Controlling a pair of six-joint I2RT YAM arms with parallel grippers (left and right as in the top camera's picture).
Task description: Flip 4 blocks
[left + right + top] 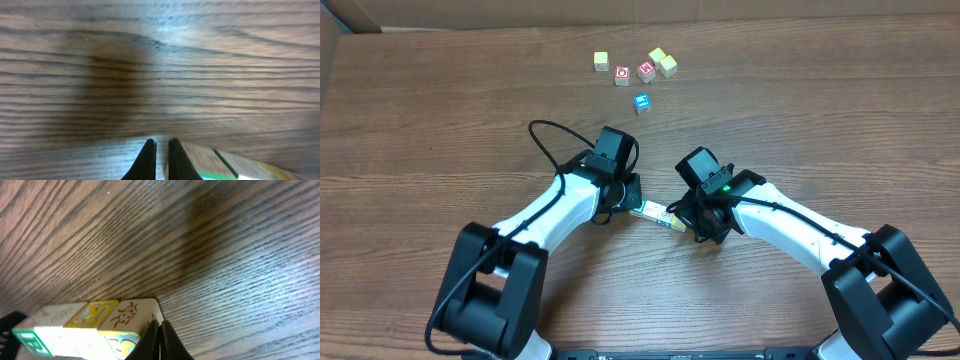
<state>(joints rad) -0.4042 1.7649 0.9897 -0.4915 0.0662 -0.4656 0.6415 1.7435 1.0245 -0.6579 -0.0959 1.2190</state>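
A short row of several blocks (653, 212) lies on the table between my two grippers. In the right wrist view the row shows a cream ladybug block (131, 314), a yellow-framed block (95, 313), a white block (56, 316) and a green-lettered block (29, 340). My right gripper (159, 326) is shut, its tips against the ladybug block's end. My left gripper (160, 147) is shut too, with the row's pale block (207, 159) just to the right of its fingers. Overhead, the left gripper (632, 204) and right gripper (681, 222) flank the row.
At the back of the wooden table (800, 110) sits a loose cluster: a cream cube (601, 61), two red-faced cubes (622, 75) (646, 70), two pale yellow cubes (657, 56) (667, 66) and a blue-faced cube (641, 102).
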